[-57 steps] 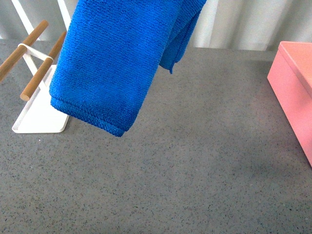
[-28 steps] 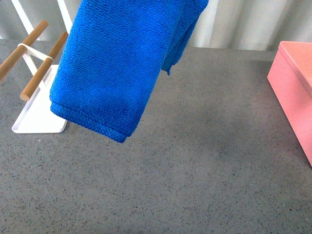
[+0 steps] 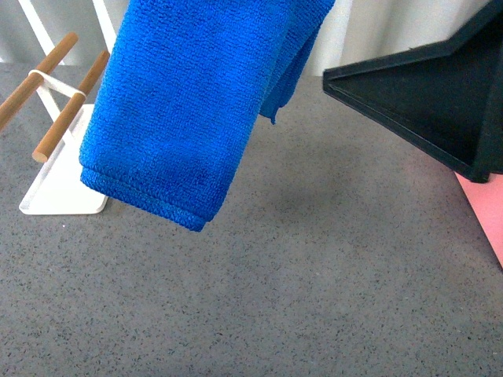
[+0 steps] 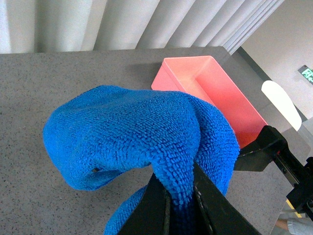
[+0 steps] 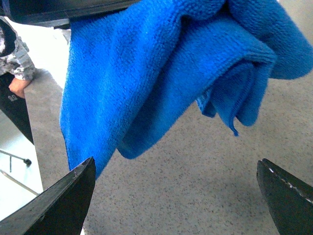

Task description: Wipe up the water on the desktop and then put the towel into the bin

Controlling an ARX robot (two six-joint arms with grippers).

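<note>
Got the towel pinched in the left gripper, dangling above the far-left desktop. Got the right gripper gaping empty just right of it. Could snag that loose fold and yank it free, well short of the bin.

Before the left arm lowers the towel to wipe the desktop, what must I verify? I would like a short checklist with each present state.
1. Left gripper shut on the towel: ok.
2. Towel hanging above the desktop, not touching: ok.
3. Water visible on the desktop: cannot tell.
4. Right gripper open and empty: ok.
5. Bin open, nothing seen inside: ok.
6. Towel clear of the white tray: cannot tell.
</note>
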